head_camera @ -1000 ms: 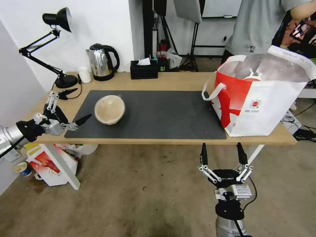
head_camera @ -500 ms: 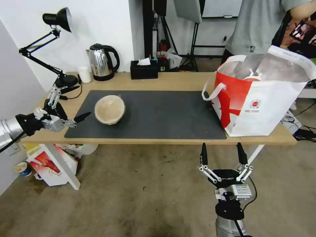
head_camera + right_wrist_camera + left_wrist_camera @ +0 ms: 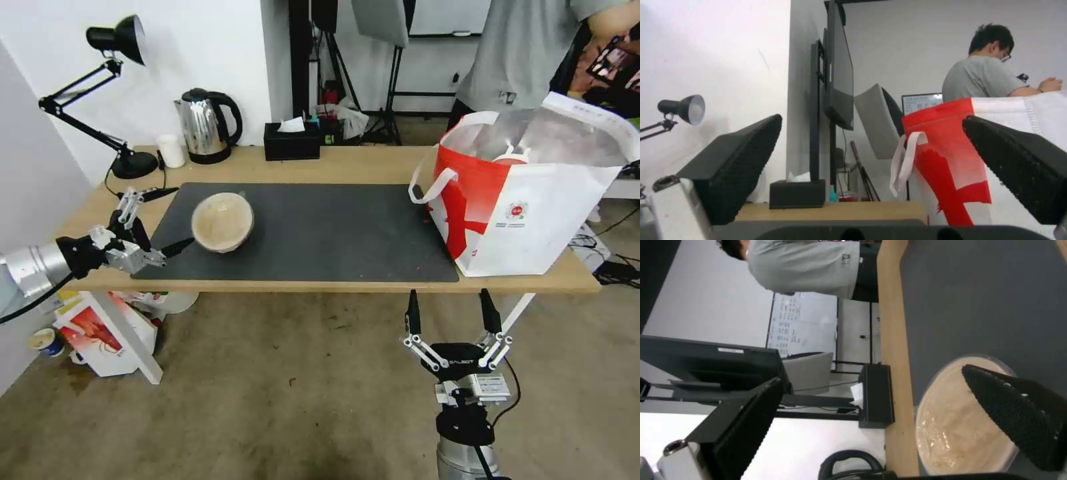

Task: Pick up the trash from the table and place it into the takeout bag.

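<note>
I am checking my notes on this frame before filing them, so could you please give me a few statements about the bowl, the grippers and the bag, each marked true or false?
1. The tan lidded bowl sits on the dark grey mat. True.
2. The left gripper is shut on the bowl. False: it is open, its fingers apart just beside the bowl.
3. The takeout bag stands upright at the table's right end. True.
4. The right gripper is reaching into the bag. False: it hangs open below the table's front edge.
5. The steel kettle lies tipped over on the mat. False: it stands upright behind the mat.
</note>
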Controlling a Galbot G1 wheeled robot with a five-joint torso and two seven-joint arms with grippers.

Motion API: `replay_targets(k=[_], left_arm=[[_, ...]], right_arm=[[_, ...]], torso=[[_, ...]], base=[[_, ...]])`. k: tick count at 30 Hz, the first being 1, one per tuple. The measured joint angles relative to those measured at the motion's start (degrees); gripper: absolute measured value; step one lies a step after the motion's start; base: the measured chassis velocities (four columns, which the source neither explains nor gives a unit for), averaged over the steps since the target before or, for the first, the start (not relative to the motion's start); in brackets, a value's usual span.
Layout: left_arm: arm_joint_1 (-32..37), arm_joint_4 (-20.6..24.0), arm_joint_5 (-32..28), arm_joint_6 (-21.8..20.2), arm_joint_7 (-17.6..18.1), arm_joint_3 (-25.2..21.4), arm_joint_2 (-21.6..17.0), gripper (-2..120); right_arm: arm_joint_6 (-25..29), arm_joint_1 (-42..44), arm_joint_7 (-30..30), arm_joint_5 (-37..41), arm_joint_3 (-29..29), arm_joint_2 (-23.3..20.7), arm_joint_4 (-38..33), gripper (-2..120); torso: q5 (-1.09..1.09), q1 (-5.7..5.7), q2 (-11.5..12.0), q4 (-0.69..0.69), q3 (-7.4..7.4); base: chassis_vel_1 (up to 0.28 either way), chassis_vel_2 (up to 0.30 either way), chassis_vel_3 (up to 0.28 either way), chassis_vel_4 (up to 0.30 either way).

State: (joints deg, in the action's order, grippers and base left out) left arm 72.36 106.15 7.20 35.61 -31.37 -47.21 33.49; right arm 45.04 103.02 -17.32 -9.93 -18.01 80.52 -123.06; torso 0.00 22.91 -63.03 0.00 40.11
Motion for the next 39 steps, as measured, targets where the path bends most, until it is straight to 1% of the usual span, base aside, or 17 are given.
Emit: replay_targets(k=[9,21,30,39], left_arm=[[-0.2,-0.9,0.2,-0.1,-0.5,0.5,0.4,100],[-2.1,-1.5,3.4,-1.6,-0.7,1.8,1.1,100],[-4.6,-2.2,5.5,-2.5,-0.9,4.3,1.5,100],[-7.2,-2.9,5.8,-3.0,-1.5,7.5,0.2,100]], right_arm=[[0.0,0.0,0.0,0.0,0.0,0.0,0.0,100],[0.0,0.0,0.0,0.0,0.0,0.0,0.0,100],[0.0,0.0,0.0,0.0,0.0,0.0,0.0,100],[0.0,0.0,0.0,0.0,0.0,0.0,0.0,100]], torso=[[0.00,0.00,0.0,0.00,0.00],[0.00,0.00,0.0,0.00,0.00],[0.00,0.01,0.0,0.00,-0.01],[0.00,0.01,0.0,0.00,0.00]], base=[[0.000,0.000,0.000,0.000],[0.000,0.000,0.000,0.000],[0.000,0.000,0.000,0.000],[0.000,0.000,0.000,0.000]])
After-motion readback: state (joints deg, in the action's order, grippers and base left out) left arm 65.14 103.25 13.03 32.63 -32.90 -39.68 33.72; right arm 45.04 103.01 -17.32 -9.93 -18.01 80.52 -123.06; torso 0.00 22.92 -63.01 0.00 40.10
